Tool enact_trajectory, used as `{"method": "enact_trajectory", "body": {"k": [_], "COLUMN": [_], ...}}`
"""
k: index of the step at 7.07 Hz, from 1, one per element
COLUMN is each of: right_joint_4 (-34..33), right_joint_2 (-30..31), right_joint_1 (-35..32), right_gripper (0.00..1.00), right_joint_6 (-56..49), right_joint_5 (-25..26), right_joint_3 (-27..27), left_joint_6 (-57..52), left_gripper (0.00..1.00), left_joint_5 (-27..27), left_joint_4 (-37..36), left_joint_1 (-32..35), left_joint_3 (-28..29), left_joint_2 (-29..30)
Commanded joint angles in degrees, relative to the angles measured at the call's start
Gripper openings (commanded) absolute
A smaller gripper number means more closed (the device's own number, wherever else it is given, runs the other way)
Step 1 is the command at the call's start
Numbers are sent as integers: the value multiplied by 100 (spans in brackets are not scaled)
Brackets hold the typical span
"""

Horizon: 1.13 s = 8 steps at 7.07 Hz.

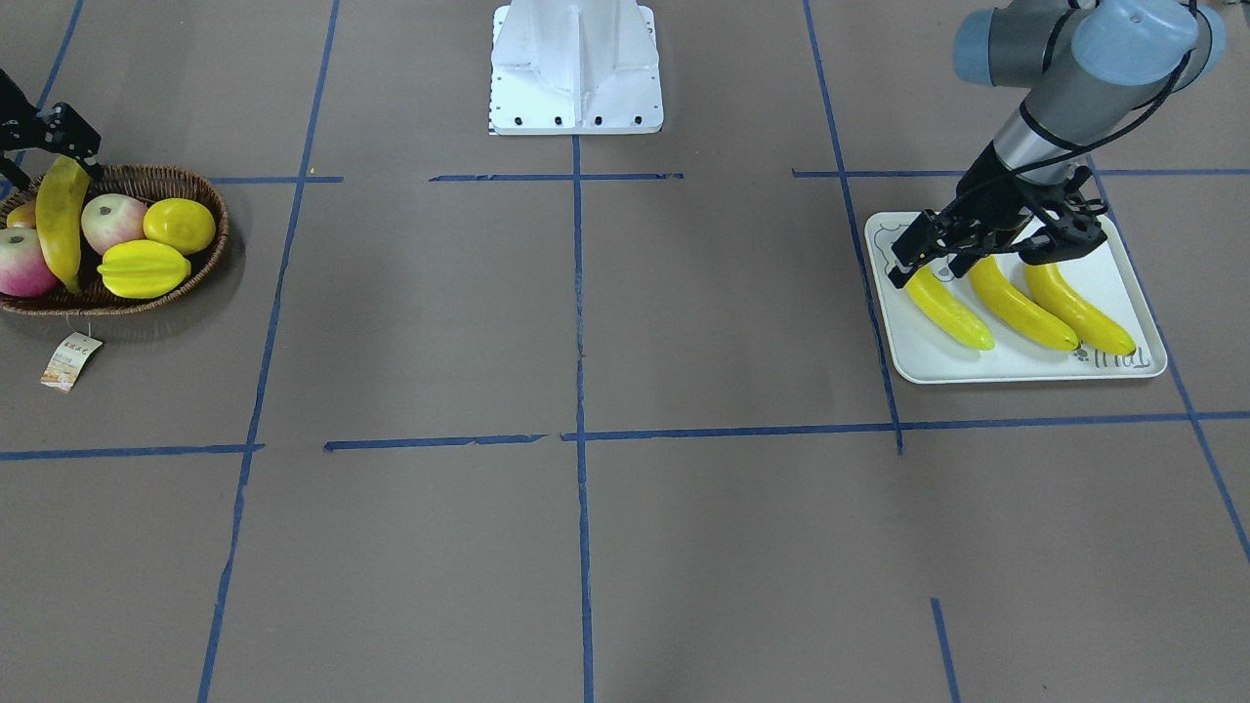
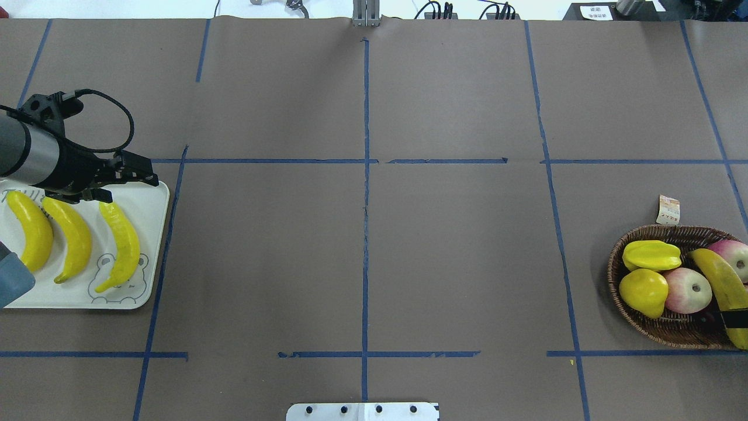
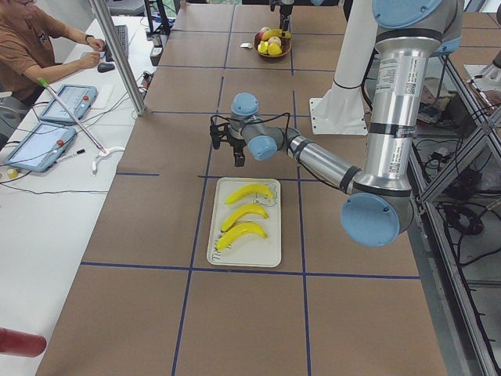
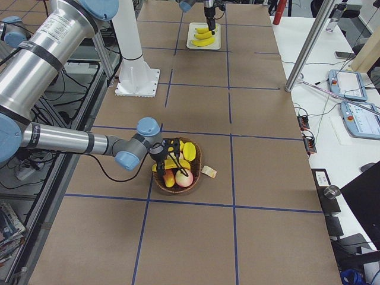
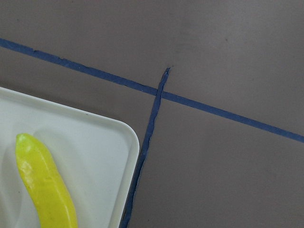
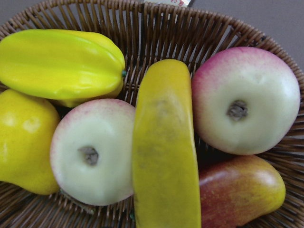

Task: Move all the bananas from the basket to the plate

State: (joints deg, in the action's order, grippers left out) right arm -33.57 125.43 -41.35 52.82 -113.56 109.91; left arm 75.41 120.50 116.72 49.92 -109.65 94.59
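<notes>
Dull yellow, the fourth banana (image 6: 164, 142) lies in the basket (image 6: 156, 23) lengthwise ahead of your right hand (image 1: 66, 146), which is starting to close over its near end; your left hand (image 1: 977, 256) hangs released over the far plate (image 1: 1035, 366).

You find plate (image 2: 153, 234) at robot's left end of table (image 2: 362, 263), three bananas (image 2: 73, 234) side by side on it. At right end, basket (image 2: 666, 333): fourth banana (image 2: 716, 278) between two apples (image 2: 688, 289), starfruit (image 2: 651, 255) and lemon (image 2: 643, 291) beside, tag (image 2: 669, 209) outside.

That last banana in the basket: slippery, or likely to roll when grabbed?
The banana looks smooth, so possibly slippery. It seems stiff, likely keeping its curve. Lying between two apples, it probably won't roll, though it might rock.
</notes>
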Motion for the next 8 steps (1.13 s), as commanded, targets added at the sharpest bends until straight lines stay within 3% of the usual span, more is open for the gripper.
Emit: {"method": "enact_trajectory", "body": {"k": [1, 4, 6, 8], "right_joint_4": [0, 61, 70, 62], "right_joint_2": [-1, 77, 52, -158], "right_joint_1": [4, -145, -1150, -2573], "right_gripper": [36, 4, 2, 1], "right_joint_6": [-9, -9, -78, -544], "right_joint_5": [0, -288, -1444, -2247], "right_joint_3": [-5, 47, 257, 521], "left_joint_6": [0, 0, 0, 0], "left_gripper": [99, 99, 99, 99], "left_joint_5": [0, 0, 9, 9], "left_joint_4": [0, 0, 0, 0], "left_joint_1": [0, 0, 0, 0], "left_joint_3": [13, 22, 22, 22], "left_joint_2": [-1, 33, 34, 34]}}
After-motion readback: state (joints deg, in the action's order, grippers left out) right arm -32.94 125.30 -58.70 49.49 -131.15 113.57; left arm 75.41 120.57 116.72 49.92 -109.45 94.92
